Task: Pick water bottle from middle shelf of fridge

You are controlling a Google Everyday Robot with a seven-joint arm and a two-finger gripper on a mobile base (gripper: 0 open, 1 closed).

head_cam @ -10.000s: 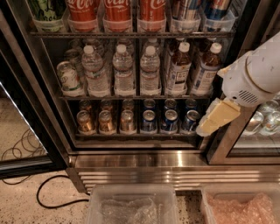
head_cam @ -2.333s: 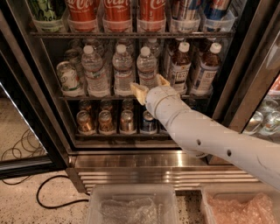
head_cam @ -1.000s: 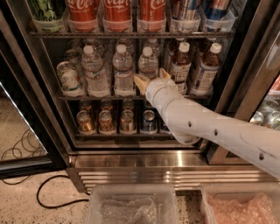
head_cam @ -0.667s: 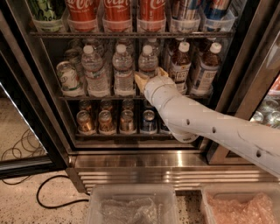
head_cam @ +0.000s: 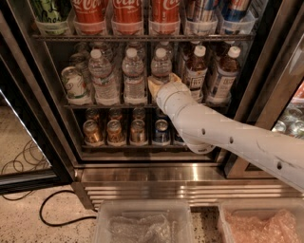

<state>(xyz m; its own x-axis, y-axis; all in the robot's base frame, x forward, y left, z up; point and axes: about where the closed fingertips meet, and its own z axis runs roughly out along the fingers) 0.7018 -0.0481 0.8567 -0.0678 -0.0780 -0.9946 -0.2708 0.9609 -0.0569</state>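
Note:
The fridge (head_cam: 57, 123) stands open in front of me. Its middle shelf (head_cam: 109, 106) holds three clear water bottles with white caps (head_cam: 100, 72) (head_cam: 133, 71) (head_cam: 161, 64), then two brown tea bottles (head_cam: 195, 71) (head_cam: 223, 71) to the right. My gripper (head_cam: 160, 85) reaches in from the lower right on its white arm (head_cam: 223, 133). It sits at the lower half of the third water bottle and hides that part. The bottle stands upright on the shelf.
A green-white can (head_cam: 73, 85) leans at the shelf's left end. Red cola cans (head_cam: 127, 12) stand above, gold cans (head_cam: 92, 132) and blue cans (head_cam: 161, 132) below. A steel grille (head_cam: 190, 187), two clear bins (head_cam: 142, 223) (head_cam: 261, 223) and a black cable (head_cam: 52, 211) lie low.
The arm swung in from the right side of the fridge to the third water bottle. Over the last second the gripper held still and closed on that bottle.

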